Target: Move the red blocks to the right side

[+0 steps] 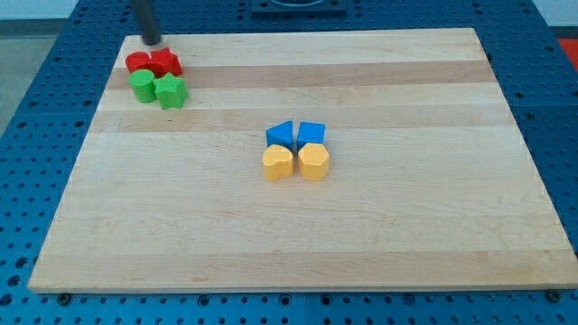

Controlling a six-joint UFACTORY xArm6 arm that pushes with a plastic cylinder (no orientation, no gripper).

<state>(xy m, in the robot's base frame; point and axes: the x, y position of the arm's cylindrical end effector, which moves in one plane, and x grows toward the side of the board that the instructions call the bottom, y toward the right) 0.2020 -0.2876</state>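
Note:
Two red blocks sit side by side at the view's top left of the wooden board (406, 226): a rounded red block (138, 61) and a red star-like block (165, 62). My tip (153, 41) stands just above them, close to their top edge; I cannot tell if it touches. A round green block (144, 86) and a green star-like block (171, 91) lie right below the red ones, touching them.
Near the board's middle stand a blue triangular block (281, 135) and a blue block (312, 134), with a yellow heart-like block (278, 163) and a yellow hexagonal block (314, 162) right below them. A blue perforated table surrounds the board.

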